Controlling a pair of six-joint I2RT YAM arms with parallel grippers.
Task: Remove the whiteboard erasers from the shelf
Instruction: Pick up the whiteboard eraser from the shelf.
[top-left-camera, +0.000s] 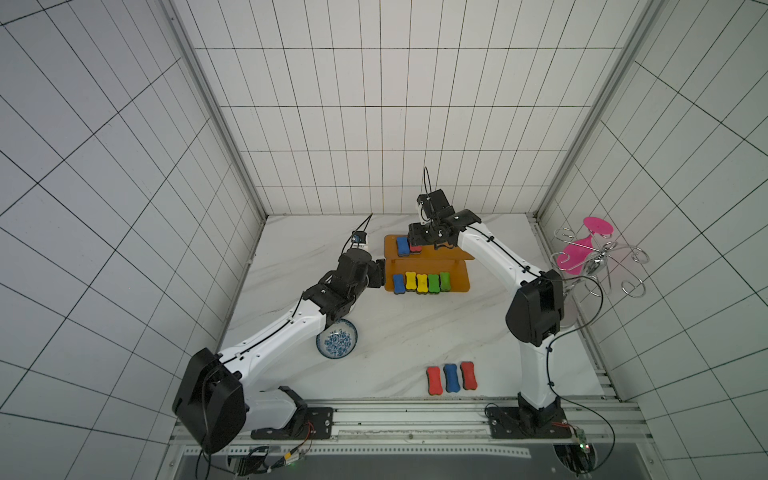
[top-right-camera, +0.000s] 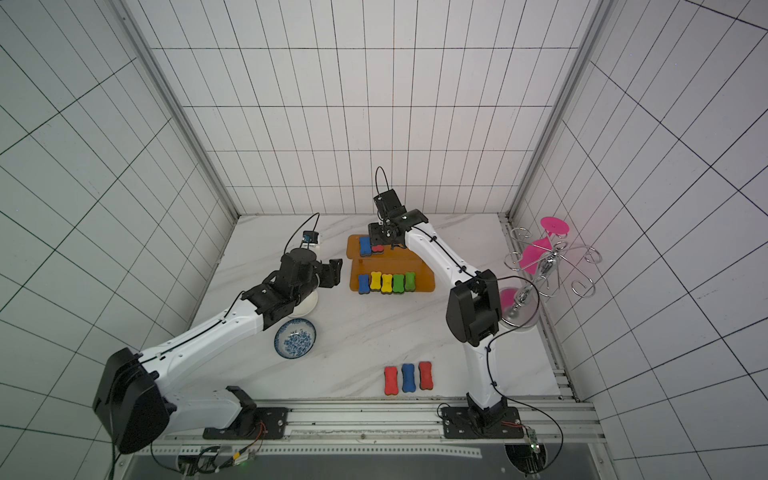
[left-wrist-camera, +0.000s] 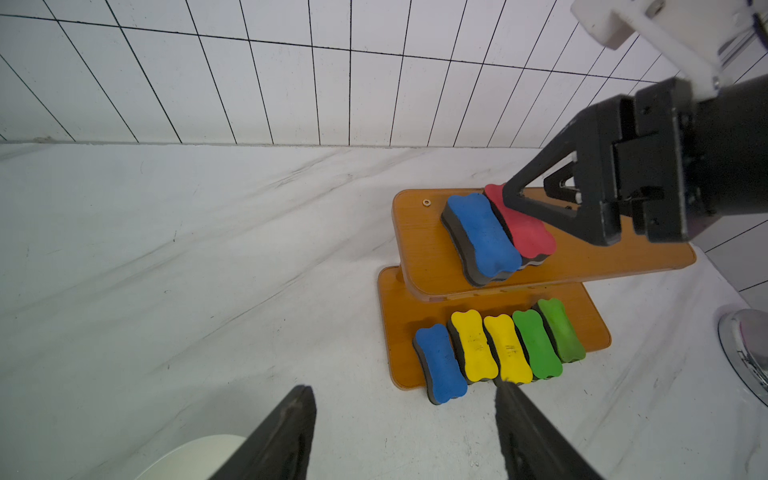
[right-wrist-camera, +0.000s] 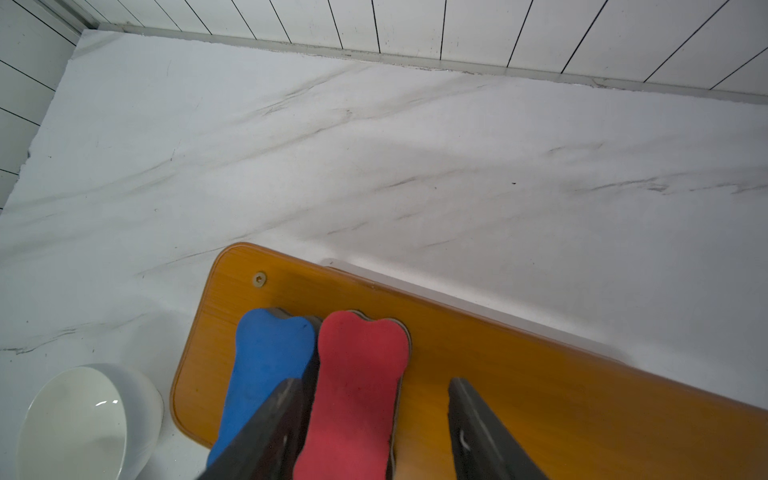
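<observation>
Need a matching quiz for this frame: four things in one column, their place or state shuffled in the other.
Things:
1. yellow erasers
2. right claw
3. left claw
4. patterned bowl

Places or states:
a. on the table, near the left arm
b. on the lower board of the shelf
c. open, astride the red eraser on the upper board
d. open and empty, beside the shelf

Pairs: 1-b, 2-c, 3-d, 4-a.

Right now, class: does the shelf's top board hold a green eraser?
No, the top board holds only a blue eraser and a red eraser.
</observation>
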